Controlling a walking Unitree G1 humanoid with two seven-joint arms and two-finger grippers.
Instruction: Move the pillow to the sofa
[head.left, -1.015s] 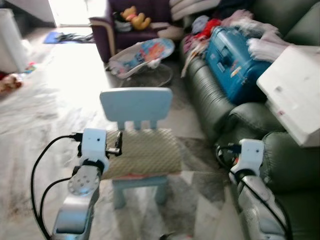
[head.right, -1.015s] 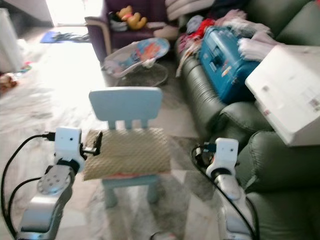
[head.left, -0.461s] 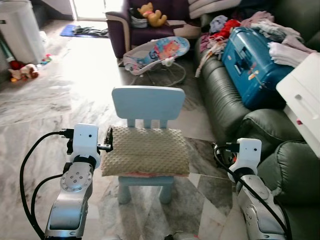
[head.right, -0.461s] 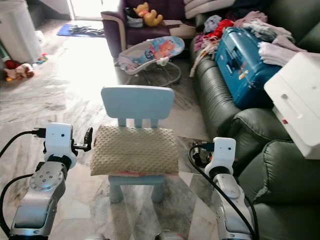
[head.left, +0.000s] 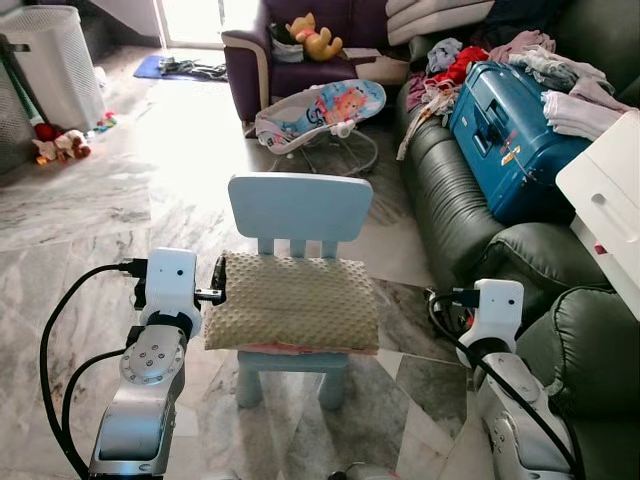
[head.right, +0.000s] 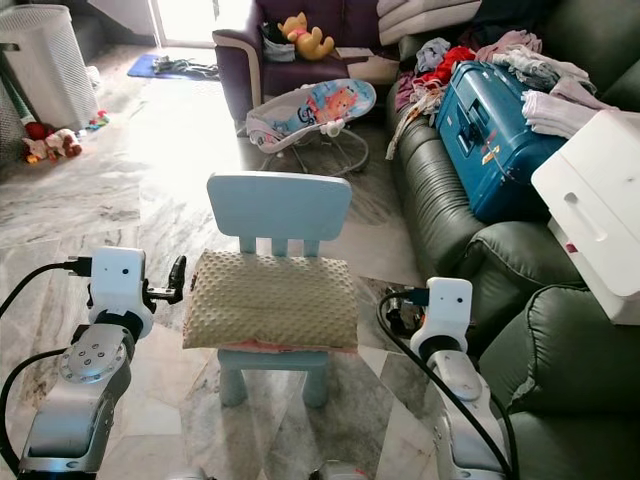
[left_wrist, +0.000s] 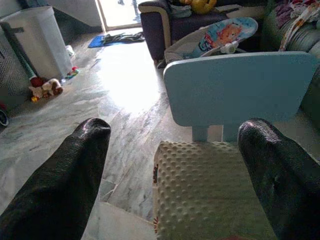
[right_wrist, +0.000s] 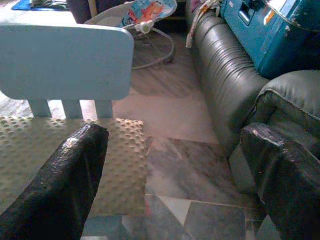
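Note:
A beige dotted pillow (head.left: 292, 303) lies flat on the seat of a small light blue chair (head.left: 300, 207). My left gripper (head.left: 219, 274) stands open just off the pillow's left edge; in the left wrist view the pillow (left_wrist: 210, 190) shows between the wide-apart fingers (left_wrist: 70, 180). My right gripper (right_wrist: 175, 145) is open too, held low between the chair and the dark green sofa (head.left: 450, 205), a little to the right of the pillow's right end (right_wrist: 117, 165). Neither gripper touches the pillow.
The sofa carries a blue suitcase (head.left: 510, 125), a heap of clothes (head.left: 450, 60) and a white box (head.left: 612, 200). A baby bouncer (head.left: 318, 108) and a purple armchair (head.left: 265, 65) stand behind the chair. A white basket (head.left: 55, 60) is at far left on the marble floor (head.left: 90, 220).
The camera has swung and steadied, so the whole scene shifted and sharpened. Both grippers keep their places on either side of the pillow, still open.

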